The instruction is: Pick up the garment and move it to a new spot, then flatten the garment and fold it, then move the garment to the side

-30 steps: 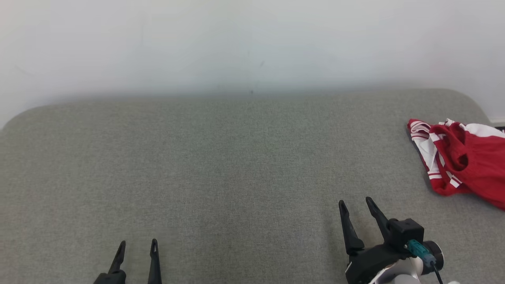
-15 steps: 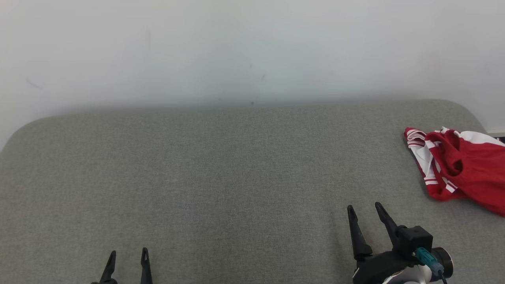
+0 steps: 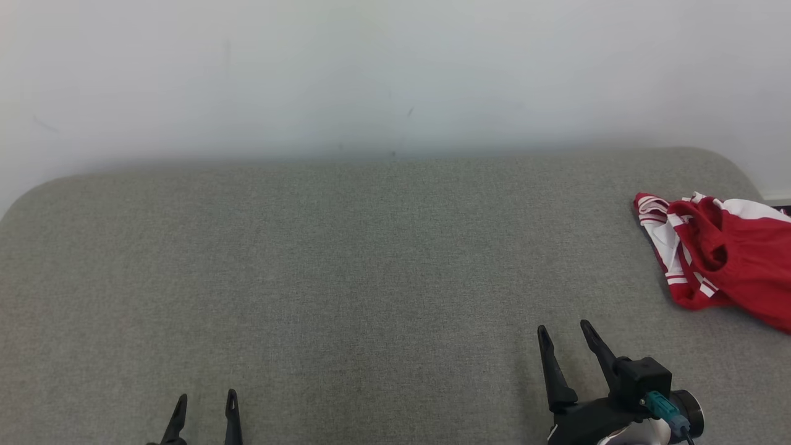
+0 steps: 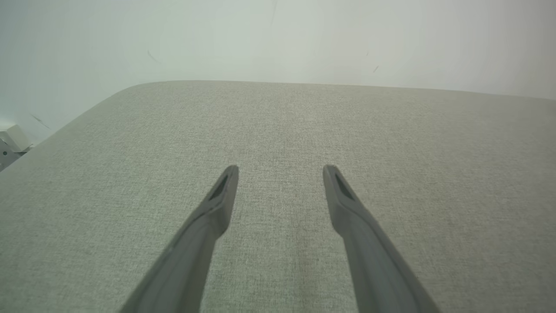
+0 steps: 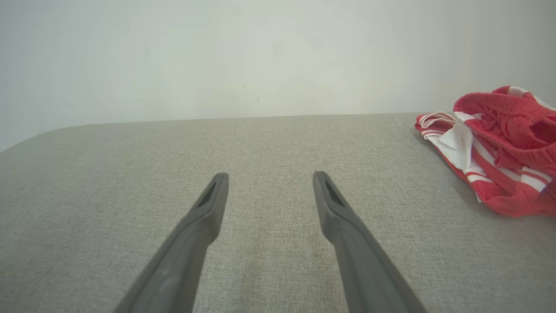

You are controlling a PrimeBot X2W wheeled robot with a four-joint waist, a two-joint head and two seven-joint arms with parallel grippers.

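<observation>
Red-and-white garment, probably shorts, lies crumpled at right edge of grey upholstered surface. Left gripper and right gripper: fingers spread, empty, clear of garment.

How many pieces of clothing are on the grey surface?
1. The red and white garment lies bunched at the right end of the grey surface, cut off by the frame; more could lie beyond.
</observation>
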